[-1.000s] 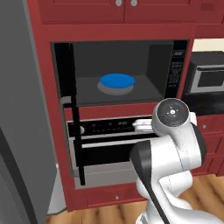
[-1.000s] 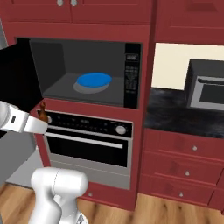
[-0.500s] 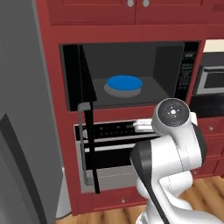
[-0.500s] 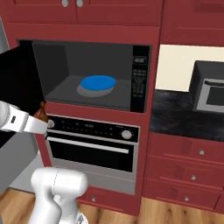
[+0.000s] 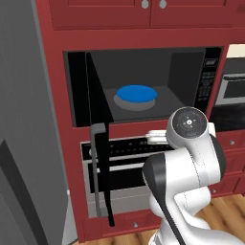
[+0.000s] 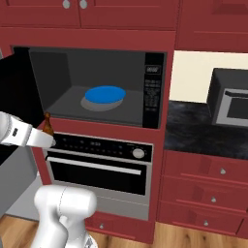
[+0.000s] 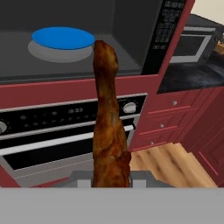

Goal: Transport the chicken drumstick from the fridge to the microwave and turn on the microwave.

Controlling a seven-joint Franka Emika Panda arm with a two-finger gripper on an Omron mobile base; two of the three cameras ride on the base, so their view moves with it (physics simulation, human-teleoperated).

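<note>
Pinching the thick end of the chicken drumstick point(image 7: 107, 127), the gripper point(image 7: 110, 177) is held just in front of the microwave point(image 6: 92, 87), below the level of its cavity floor. The drumstick is seen standing up from the jaws, its thin end pointing toward the blue plate point(image 7: 63, 37) that sits on a grey turntable point(image 7: 61, 54) ahead of the hand. The microwave's door point(image 5: 98, 139) is swung wide open to the hand's left. An oven point(image 6: 99, 167) with a knob is mounted directly beneath the microwave, and a dark counter point(image 6: 206, 131) lies off to its right.
</note>
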